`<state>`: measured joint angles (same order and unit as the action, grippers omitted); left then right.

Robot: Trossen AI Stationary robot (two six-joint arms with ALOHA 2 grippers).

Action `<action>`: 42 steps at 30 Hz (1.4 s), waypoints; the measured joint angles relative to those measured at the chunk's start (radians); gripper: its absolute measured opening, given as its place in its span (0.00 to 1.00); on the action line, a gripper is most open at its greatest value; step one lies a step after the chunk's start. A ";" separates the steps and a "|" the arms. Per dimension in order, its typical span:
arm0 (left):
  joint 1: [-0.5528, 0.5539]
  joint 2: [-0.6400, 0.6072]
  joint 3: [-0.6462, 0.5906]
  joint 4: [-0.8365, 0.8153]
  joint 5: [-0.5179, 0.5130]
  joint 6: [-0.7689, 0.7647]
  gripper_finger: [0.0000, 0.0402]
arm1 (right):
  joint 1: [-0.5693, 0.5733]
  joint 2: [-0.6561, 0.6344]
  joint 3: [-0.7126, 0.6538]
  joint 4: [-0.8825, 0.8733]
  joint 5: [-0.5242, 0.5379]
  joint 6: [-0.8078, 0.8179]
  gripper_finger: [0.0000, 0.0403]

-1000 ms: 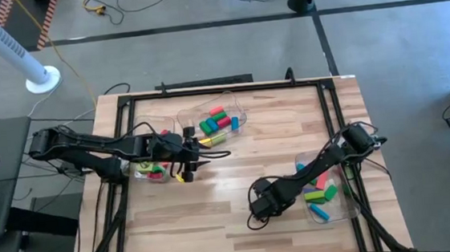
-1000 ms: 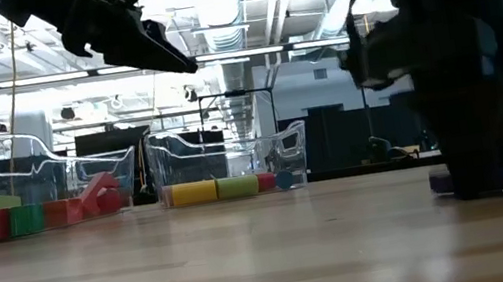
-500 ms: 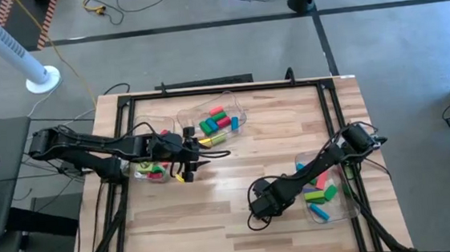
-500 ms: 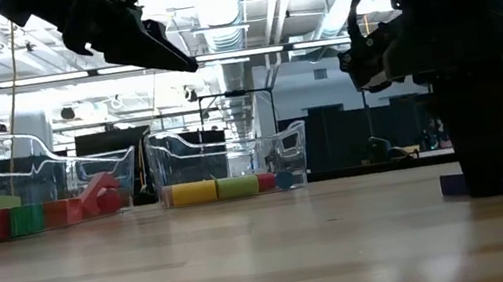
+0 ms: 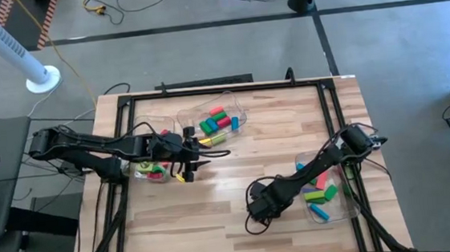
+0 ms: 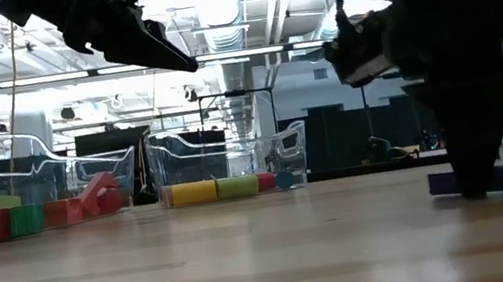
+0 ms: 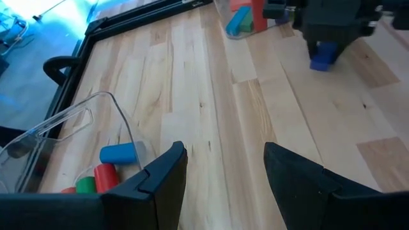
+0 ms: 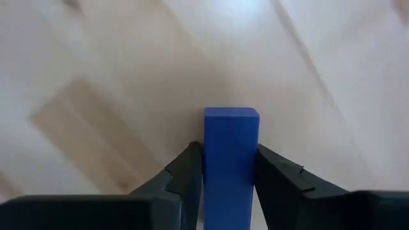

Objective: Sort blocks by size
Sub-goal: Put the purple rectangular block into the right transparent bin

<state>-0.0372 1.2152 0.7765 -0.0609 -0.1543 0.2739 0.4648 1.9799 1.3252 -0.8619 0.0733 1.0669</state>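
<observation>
Right pincer [image 8: 229, 167] clamps a smooth, square-ended blue bar [image 8: 231, 150] — matte.

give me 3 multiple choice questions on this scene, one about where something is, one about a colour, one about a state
1. Where is the right hand?
A. inside the far bin
B. low over the bare table, just left of the near right bin
C. off the table

2. What colour is the block between the right hand's fingers?
A. blue
B. yellow
C. red

3. How is the left hand?
A. shut on a block
B. open and empty
C. hidden

Answers:
1 B: the high view puts the right hand on the table beside the near right bin.
2 A: the right wrist view shows a blue block with a finger at each side.
3 B: the left wrist view shows the left hand with its fingers spread and only wood between them.
</observation>
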 joint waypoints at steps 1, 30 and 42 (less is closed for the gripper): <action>0.000 0.000 0.000 0.000 0.000 -0.001 0.50 | 0.000 0.001 0.007 0.003 0.000 -0.013 0.38; -0.068 0.000 0.000 -0.001 0.001 -0.058 0.50 | -0.095 -0.004 0.398 -0.578 0.263 -0.312 0.37; -0.068 0.016 -0.026 0.019 0.001 -0.073 0.50 | -0.033 -0.194 0.357 -0.704 0.290 -0.134 0.36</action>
<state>-0.1055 1.2307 0.7506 -0.0421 -0.1537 0.2008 0.4316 1.7860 1.6826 -1.5655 0.3628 0.9325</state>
